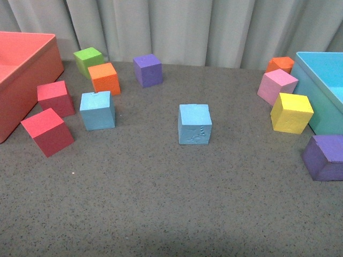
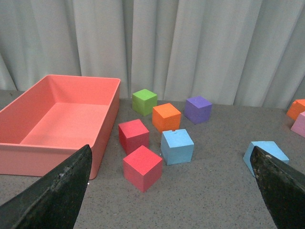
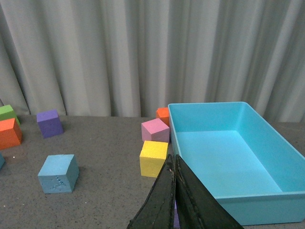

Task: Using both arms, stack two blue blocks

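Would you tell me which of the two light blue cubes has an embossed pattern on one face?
The lone blue cube mid-table: its front face bears the pattern. The other blue cube, further left among other cubes, shows only plain faces.

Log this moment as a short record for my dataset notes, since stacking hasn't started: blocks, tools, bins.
left blue block: on the table, left of centre, upright
embossed blue block: centre of the table, standing alone, pattern facing the front camera
stack state: the two blocks are apart, neither on the other
left tool: open, holding nothing
right tool: shut, holding nothing
red bin: far left, looks empty
turquoise bin: far right, looks empty
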Tool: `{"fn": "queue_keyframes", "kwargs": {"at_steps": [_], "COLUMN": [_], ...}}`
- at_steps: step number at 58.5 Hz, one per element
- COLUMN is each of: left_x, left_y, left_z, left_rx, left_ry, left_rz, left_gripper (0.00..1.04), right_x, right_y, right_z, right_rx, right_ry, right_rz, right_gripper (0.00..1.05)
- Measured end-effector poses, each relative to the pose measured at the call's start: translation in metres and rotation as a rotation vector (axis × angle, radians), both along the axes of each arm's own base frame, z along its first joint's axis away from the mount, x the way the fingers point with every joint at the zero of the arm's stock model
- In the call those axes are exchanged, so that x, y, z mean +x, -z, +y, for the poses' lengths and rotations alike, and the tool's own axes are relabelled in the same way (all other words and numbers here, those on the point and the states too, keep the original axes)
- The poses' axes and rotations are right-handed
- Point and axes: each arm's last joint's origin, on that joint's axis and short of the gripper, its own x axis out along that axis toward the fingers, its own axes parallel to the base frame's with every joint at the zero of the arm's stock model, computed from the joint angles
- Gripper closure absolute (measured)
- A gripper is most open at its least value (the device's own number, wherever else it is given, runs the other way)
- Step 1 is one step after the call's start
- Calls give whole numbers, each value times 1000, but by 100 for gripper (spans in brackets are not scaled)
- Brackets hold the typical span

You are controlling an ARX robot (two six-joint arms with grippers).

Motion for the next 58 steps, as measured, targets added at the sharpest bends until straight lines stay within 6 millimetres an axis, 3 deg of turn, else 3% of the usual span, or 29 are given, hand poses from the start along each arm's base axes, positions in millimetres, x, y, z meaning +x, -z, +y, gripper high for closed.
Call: {"fn": "queue_keyframes", "kwargs": {"at_steps": [18,27,36,42,46,50,54,58], "left_x": [0,0,0,5,17,41,81,124], "left_y": [0,0,0,5,6,-2,-14,-11], "left_z": [0,0,0,-1,-4,-9,-16,-25], "left_rx": [0,0,0,-37,-67,-90,-106,-107], "left_ry": [0,0,0,-67,-56,-34,1,6], "left_rz": [0,0,0,211,293,311,342,460], "left_gripper": [7,7,7,7,7,7,7,7], "right_x": [-9,-9,-9,-9,-9,-9,-9,-9], "right_y": [3,3,2,3,3,3,2,2], "right_z": [0,0,0,0,0,0,0,0], "right_rx": [-1,-1,-1,-1,-1,0,0,-1], "right_ry": [-3,-3,-3,-3,-3,-3,-3,-3], "right_rz": [5,5,4,5,4,4,4,4], "right_gripper": [102,66,41,23,9,10,10,10]}}
